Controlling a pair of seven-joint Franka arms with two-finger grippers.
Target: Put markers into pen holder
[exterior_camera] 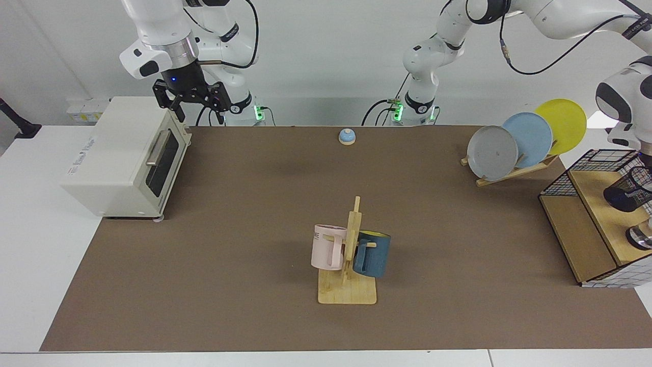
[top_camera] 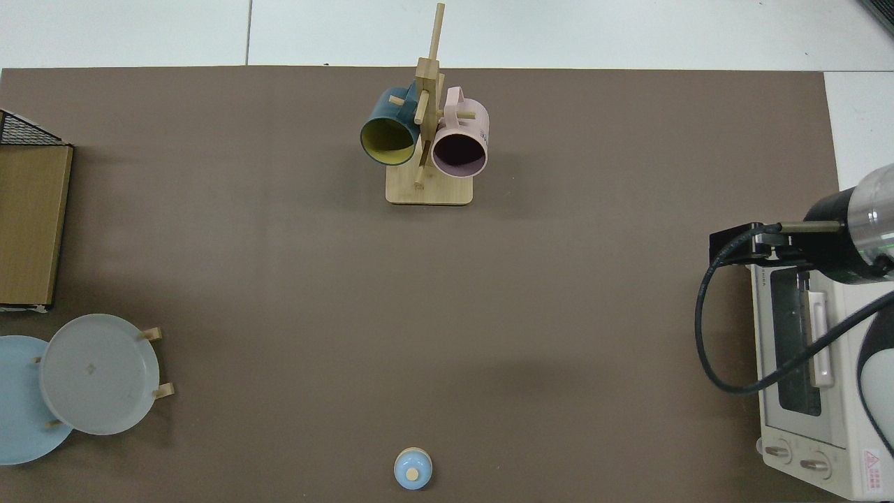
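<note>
The black wire-mesh pen holder [exterior_camera: 627, 189] hangs tilted over the wooden shelf [exterior_camera: 601, 204] at the far right of the facing view, its opening turned up and to the right. My left gripper [exterior_camera: 646, 171] comes down onto it at the picture's edge and is shut on its rim; the fingertips are cut off by the frame. No markers show in either view. My right gripper [exterior_camera: 191, 104] waits open above the top front edge of the toaster oven [exterior_camera: 122, 153], holding nothing. In the top view the right gripper [top_camera: 742, 244] is at the right edge and the pen holder is out of view.
A wooden mug rack [exterior_camera: 349, 285] with a pink mug [exterior_camera: 327, 246] and a blue mug [exterior_camera: 373, 253] stands mid-table. A plate rack with grey [exterior_camera: 492, 153], blue and yellow plates is at the back right. A small blue bell [exterior_camera: 347, 136] sits at the back. A shiny metal round object [exterior_camera: 642, 237] rests on the shelf.
</note>
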